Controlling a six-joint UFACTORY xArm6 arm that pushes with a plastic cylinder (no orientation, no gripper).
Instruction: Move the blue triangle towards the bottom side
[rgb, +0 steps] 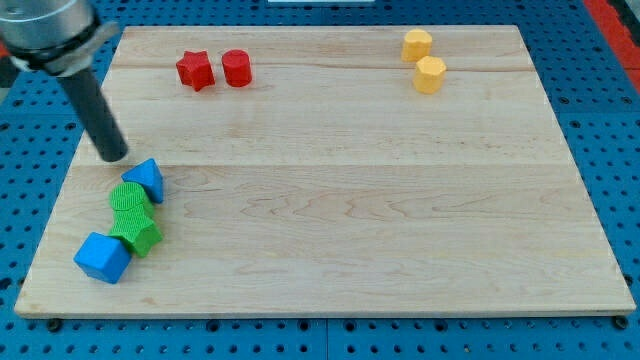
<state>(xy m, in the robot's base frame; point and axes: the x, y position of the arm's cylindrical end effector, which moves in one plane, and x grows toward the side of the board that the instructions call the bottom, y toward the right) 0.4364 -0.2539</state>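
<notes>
The blue triangle (146, 179) lies near the board's left edge, at mid height. My tip (113, 156) is just above and to the left of it, close to it or touching it. Right below the triangle sits a green cylinder (127, 200), then a green star-shaped block (139, 233), then a blue cube (102, 257) at the lower left. These blocks form a touching chain running down the view's left.
A red star (196, 70) and a red cylinder (236, 68) sit at the top left. A yellow heart-shaped block and a yellow hexagonal block (417, 44) (429, 74) sit at the top right. The wooden board (360, 200) lies on a blue perforated table (30, 180).
</notes>
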